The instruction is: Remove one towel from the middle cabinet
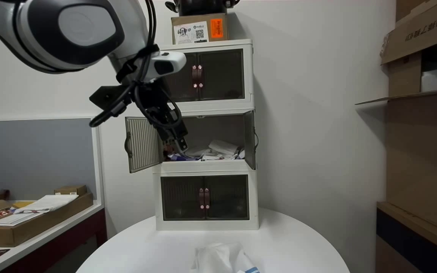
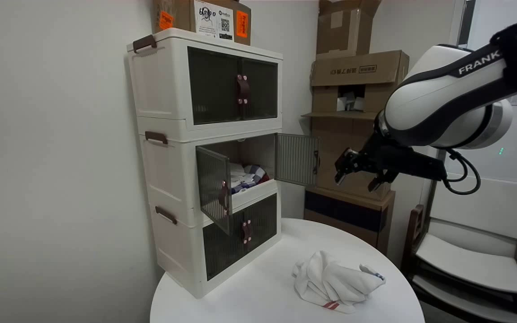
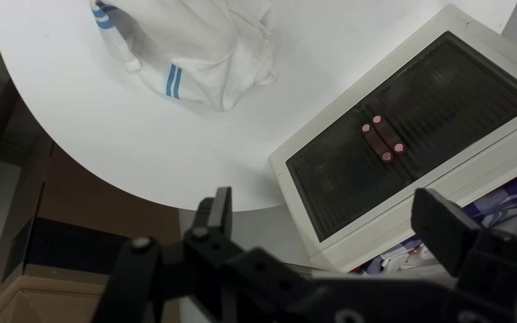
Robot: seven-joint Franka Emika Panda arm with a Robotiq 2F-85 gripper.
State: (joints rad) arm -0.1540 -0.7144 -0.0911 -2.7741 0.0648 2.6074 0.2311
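Since one white towel (image 2: 334, 281) lies crumpled on the table (image 2: 249, 294) near the open middle cabinet (image 2: 168, 176), the empty gripper (image 2: 356, 183) hangs with jaws apart, presumably having something left to fetch.

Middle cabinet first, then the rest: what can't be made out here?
Middle cabinet: an open door blocks part of the inside in an exterior view; in the wrist view, one of the fingers does. Its overlapping cloths can't be counted.
White towel: cut off by the bottom edge in an exterior view, the top edge in the wrist view.
Bottom cabinet: shut doors hide the inside in all views.
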